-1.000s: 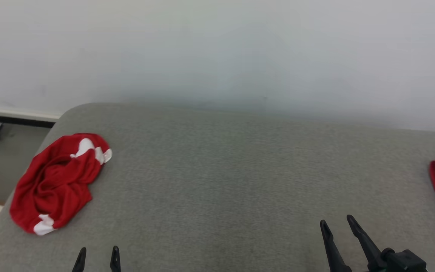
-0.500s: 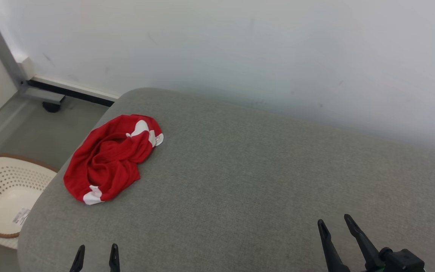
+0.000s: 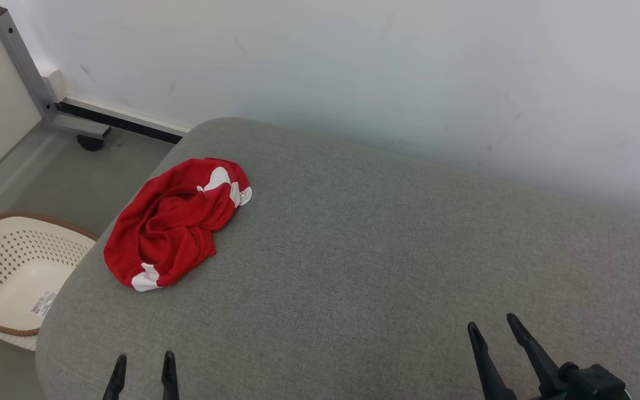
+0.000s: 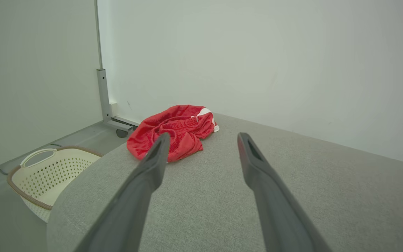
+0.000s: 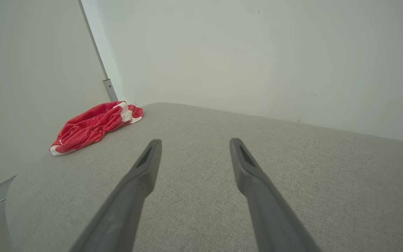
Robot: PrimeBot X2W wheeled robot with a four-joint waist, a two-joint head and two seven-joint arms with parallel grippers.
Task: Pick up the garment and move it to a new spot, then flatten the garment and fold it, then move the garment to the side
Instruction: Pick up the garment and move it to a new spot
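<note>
The garment (image 3: pixel 173 222) is a crumpled red piece of clothing with white patches, lying near the far left corner of the grey cushioned surface (image 3: pixel 381 250). It also appears in the left wrist view as the garment (image 4: pixel 177 129) and in the right wrist view as the garment (image 5: pixel 94 126). My left gripper (image 3: pixel 143 361) hovers open at the lower left, well short of the garment, nothing between its fingers. My right gripper (image 3: pixel 492 328) stands open at the lower right, far from it. The left gripper (image 4: pixel 201 140) and the right gripper (image 5: pixel 194 141) both show spread fingers.
A cream perforated laundry basket (image 3: pixel 3 278) sits on the floor left of the cushion, also seen as the basket (image 4: pixel 44 175). A white wall (image 3: pixel 353 72) runs behind. A grey metal post (image 3: pixel 20 61) on a caster stands at the far left corner.
The camera has turned left: the whole picture shifted right, bringing the basket and post into view and a red thing at the right edge out. Both grippers stay open; the garment lies still.
</note>
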